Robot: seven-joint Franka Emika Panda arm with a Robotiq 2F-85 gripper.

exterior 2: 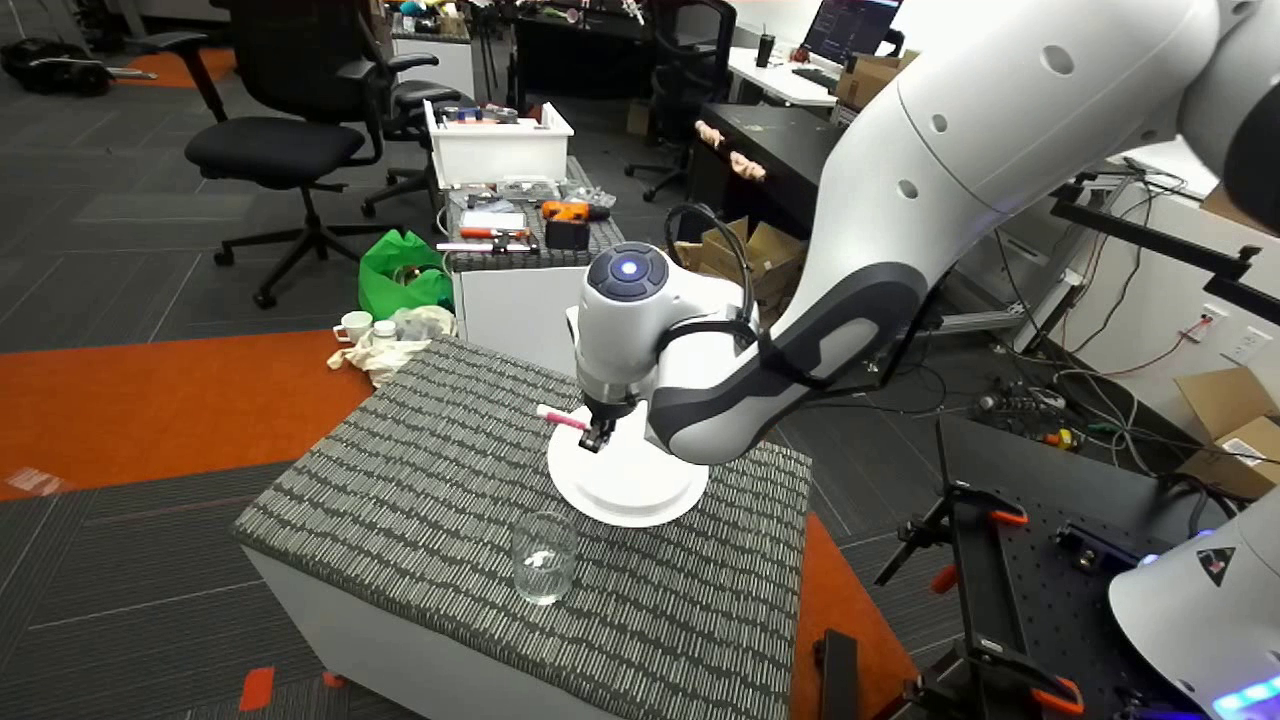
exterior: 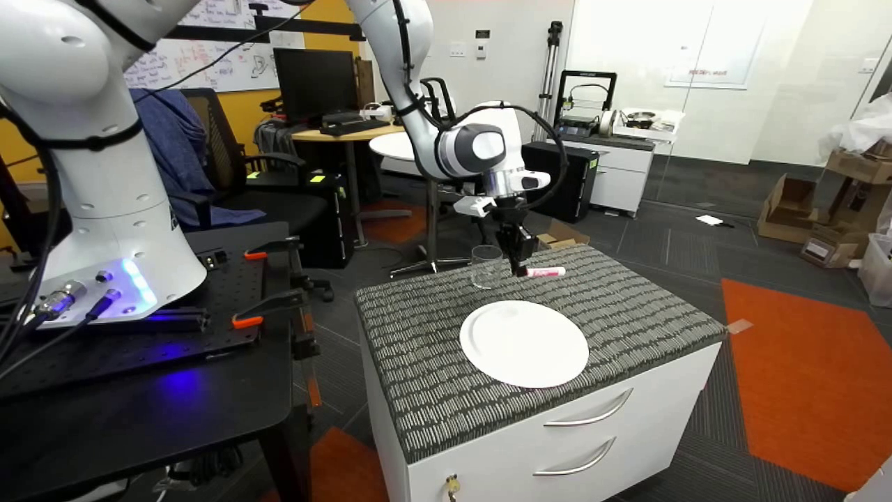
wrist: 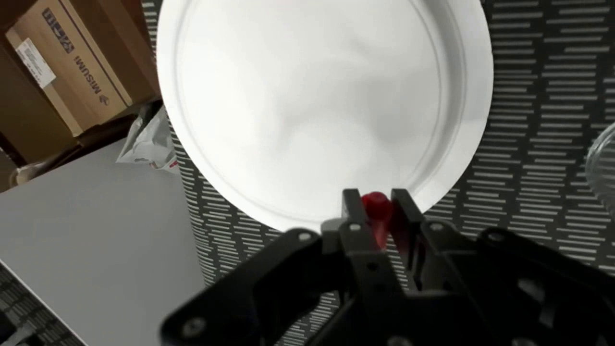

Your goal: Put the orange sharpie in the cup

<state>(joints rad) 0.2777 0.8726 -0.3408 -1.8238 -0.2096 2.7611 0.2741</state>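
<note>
1. Here's the tool point(wrist: 376, 198), dark and large along the bottom of the wrist view, and it's pinching the orange sharpie point(exterior: 548, 272), a red end peeking out from its grip.
2. In both exterior views that sharpie sits near the middle of the frame, jutting sideways from the tool, held up above the counter point(exterior: 418, 362).
3. Now the cup point(exterior 2: 545, 557): clear, upright on the counter, lower middle of an exterior view; the wrist view catches just a slice at its right edge.
4. Sharpie and cup are apart; in an exterior view the cup point(exterior: 486, 267) shows just left of the tool while the sharpie pokes out right.
5. The white plate point(exterior 2: 635, 480) lies flat on the counter, filling the upper middle of the wrist view, its lower rim running behind the tool.
</note>
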